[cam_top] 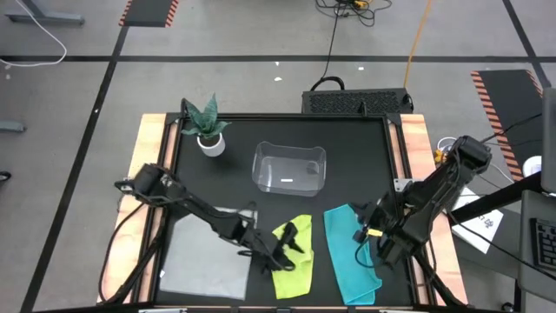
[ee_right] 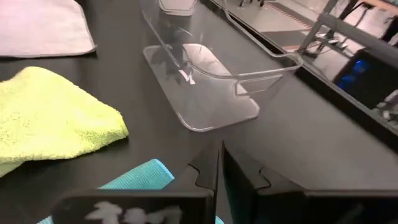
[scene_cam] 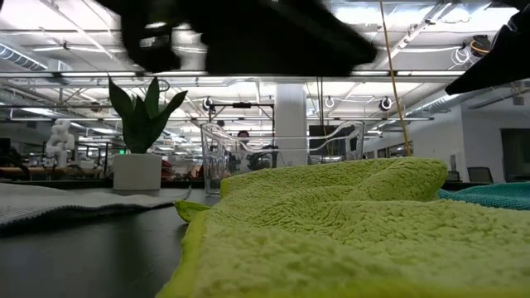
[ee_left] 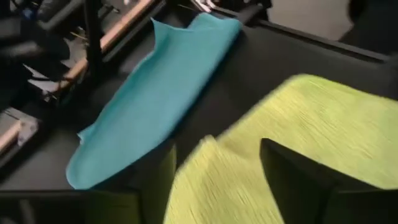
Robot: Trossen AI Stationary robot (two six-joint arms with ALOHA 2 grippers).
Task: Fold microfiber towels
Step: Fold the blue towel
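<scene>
Three microfiber towels lie along the table's near side. The light grey towel [cam_top: 204, 254] lies flat at the left. The yellow-green towel [cam_top: 294, 265] is in the middle, partly doubled over itself [scene_cam: 331, 186]. The teal towel [cam_top: 352, 254] lies rumpled at the right. My left gripper [cam_top: 294, 242] is open over the far part of the yellow-green towel, one finger [ee_left: 298, 180] on each side of a stretch of it. My right gripper [ee_right: 221, 177] is shut, just above the teal towel's far edge [ee_right: 140, 177], with nothing between its fingers. My left gripper stands open over the yellow-green towel's far part [ee_left: 217, 180], coming in slanting down from the table's left. Whether its fingers touch the cloth, I cannot tell.
A clear plastic bin [cam_top: 288, 167] stands at the table's middle, beyond the towels. A potted plant [cam_top: 208, 132] stands at the far left. Wooden rails [cam_top: 415, 148] run along the table's left and right sides.
</scene>
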